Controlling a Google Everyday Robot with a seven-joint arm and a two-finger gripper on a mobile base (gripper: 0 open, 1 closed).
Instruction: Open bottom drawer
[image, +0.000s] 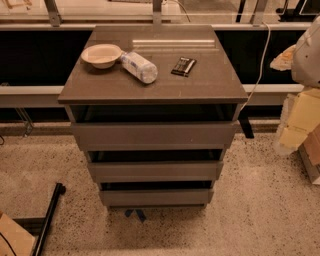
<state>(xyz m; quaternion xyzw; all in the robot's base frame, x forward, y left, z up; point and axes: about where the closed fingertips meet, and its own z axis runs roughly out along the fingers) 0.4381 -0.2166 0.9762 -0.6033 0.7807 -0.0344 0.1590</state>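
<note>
Grey-brown cabinet (150, 85) stood square in front, three drawers stacked. The bottom drawer (155, 197) sat lowest, just above the speckled floor (250, 220), its flat front handleless and looking the narrowest. A dark slot ran above it, under the middle drawer (155, 171). Could not tell whether it was fully shut or slightly ajar, so I judged the task not begun.

Gripper: could not tell whether any of it was in view, and its state could not be told. A pale rounded shape (307, 52) at the right edge was part of the arm.

On the cabinet top were a shallow bowl (101, 54), a plastic bottle (139, 66) lying on its side and touching the bowl, and a dark packet (183, 66) a little apart.

Risks as I judged them:
- With no handle, the only purchase seemed to be the top edge in that slot. A shallow hold would likely slip off.
- The middle drawer's front sat just above, so reaching slightly high could catch the wrong drawer.
- A hard or skewed pull might jolt the cabinet, and the bottle, being on its side, could roll.
- A blue scrap (135, 214) lay on the floor just under the front and might snag a low approach.
- A black pole (50, 215) lay on the floor to the left, near the base's path.
</note>
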